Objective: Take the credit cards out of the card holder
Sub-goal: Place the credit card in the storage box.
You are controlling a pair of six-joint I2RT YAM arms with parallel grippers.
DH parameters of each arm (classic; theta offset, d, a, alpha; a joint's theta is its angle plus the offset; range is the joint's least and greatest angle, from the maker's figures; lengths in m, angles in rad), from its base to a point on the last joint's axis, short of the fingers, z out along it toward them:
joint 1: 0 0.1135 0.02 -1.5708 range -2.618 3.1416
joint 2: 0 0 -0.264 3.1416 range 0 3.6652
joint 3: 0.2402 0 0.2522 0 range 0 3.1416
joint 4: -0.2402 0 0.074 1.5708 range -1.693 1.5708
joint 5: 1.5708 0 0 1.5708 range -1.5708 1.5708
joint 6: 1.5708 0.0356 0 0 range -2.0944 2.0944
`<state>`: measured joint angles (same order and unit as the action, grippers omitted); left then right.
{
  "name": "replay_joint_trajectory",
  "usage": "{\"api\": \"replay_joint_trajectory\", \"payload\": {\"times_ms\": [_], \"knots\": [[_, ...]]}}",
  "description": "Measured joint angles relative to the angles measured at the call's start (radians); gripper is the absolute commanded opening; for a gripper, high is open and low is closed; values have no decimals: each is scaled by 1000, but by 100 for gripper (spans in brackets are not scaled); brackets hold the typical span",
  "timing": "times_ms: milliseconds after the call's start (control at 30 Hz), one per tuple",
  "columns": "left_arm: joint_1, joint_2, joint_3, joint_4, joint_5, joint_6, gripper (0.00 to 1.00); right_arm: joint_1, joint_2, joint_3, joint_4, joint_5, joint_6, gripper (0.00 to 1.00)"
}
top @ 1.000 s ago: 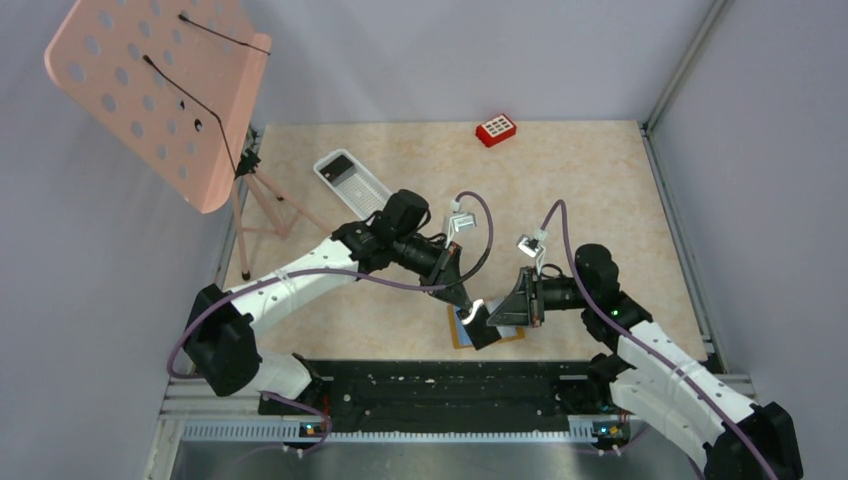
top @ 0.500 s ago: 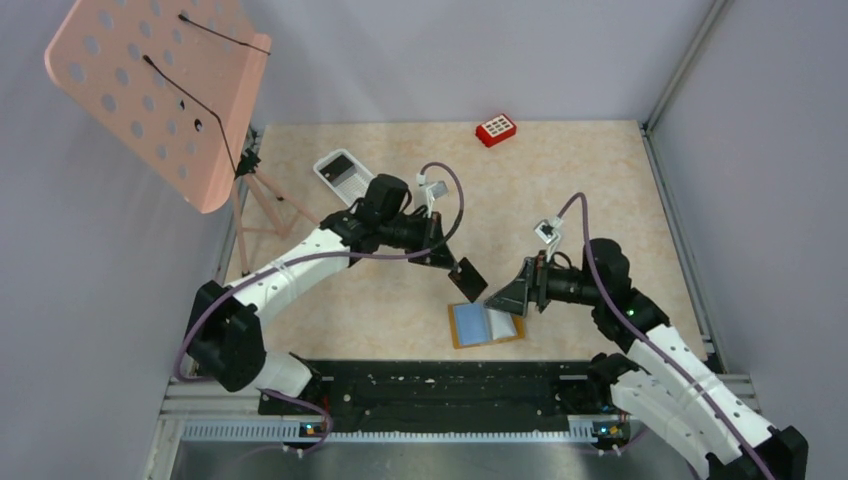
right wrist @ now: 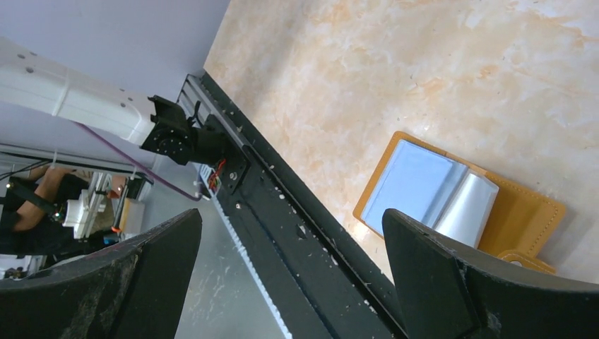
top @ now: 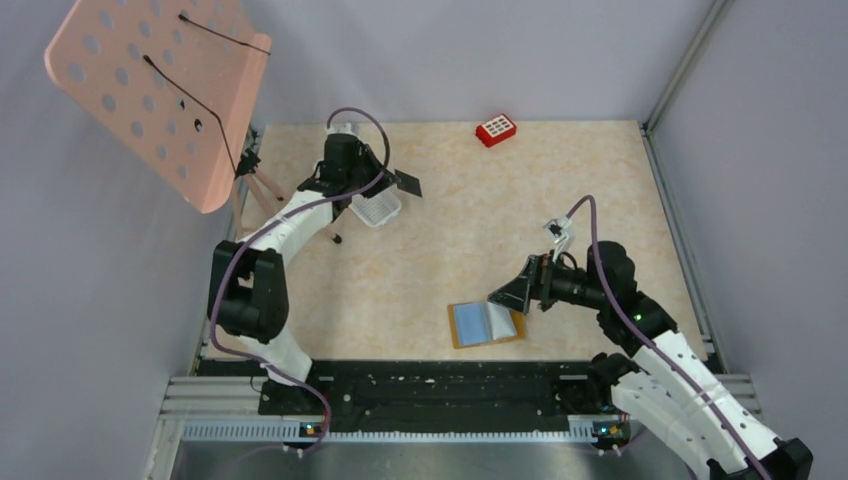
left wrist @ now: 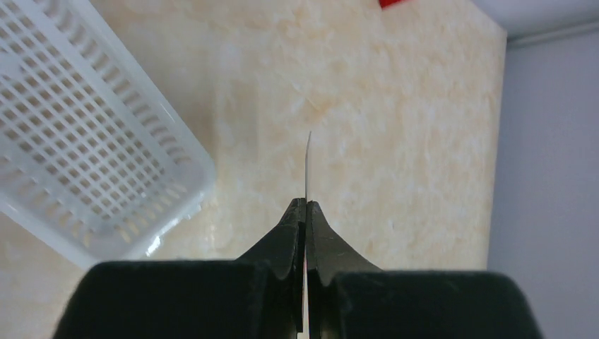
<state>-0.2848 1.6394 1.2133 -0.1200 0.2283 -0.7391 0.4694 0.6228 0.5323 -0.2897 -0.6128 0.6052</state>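
Working across from the left: the left gripper (top: 390, 184) is toward the back of the table, a bit left of the middle, fingers pressed together on one of the credit cards (top: 408, 183). In the wrist view the card (left wrist: 308, 166) shows edge-on, pinched right at its bottom edge, so it's standing up like a blade. The white mesh tray (left wrist: 92, 162) sits just off to the left of it, not underneath.

My read is that the step in hand is dropping this card in the tray. To do it well, I'd slide left until the card is properly over the mesh, not the rim. Then roll the wrist so the card lies closer to flat, and come down low before letting go. Released on edge from up high, a thin stiff card will probably bounce or skate off across the table (top: 470, 220).

Further right, the card holder (top: 485, 323) lies open near the front edge with its blue sleeves facing up and one clear sleeve curling upward (right wrist: 463, 208). I can't see any dark card left in it, but the sleeves could be hiding one.

The right gripper (top: 512, 296) hangs well above the holder's right side with its fingers spread wide, touching nothing. I'd keep it there, ready to pin the cover for the next pull.
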Motion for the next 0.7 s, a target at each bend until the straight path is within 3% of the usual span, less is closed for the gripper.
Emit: {"api": "replay_joint_trajectory", "payload": {"times_ms": [300, 700], "knots": [[78, 192, 179, 59, -222, -38, 0, 0, 45, 1, -11, 11, -29, 99], [163, 311, 271, 97, -351, -55, 0, 0, 126, 1, -8, 14, -56, 99]]}}
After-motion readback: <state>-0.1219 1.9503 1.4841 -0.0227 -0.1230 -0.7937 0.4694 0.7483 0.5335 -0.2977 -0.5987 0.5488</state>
